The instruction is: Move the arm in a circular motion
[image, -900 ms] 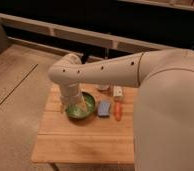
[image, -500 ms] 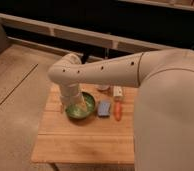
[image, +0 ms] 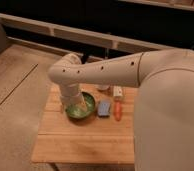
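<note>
A: From where does the one camera look?

B: From high up, close behind the arm (image: 107, 72). The arm's thick near segment fills the right of the view.

A: Facing which way?

B: Forward and steeply down onto the wooden table (image: 80, 142), fairly near, with the dark wall (image: 140, 20) beyond it.

A: And the gripper?

B: The gripper (image: 80, 104) sits at the arm's far end, low over the green bowl (image: 74, 114), near the middle of the view.
</note>
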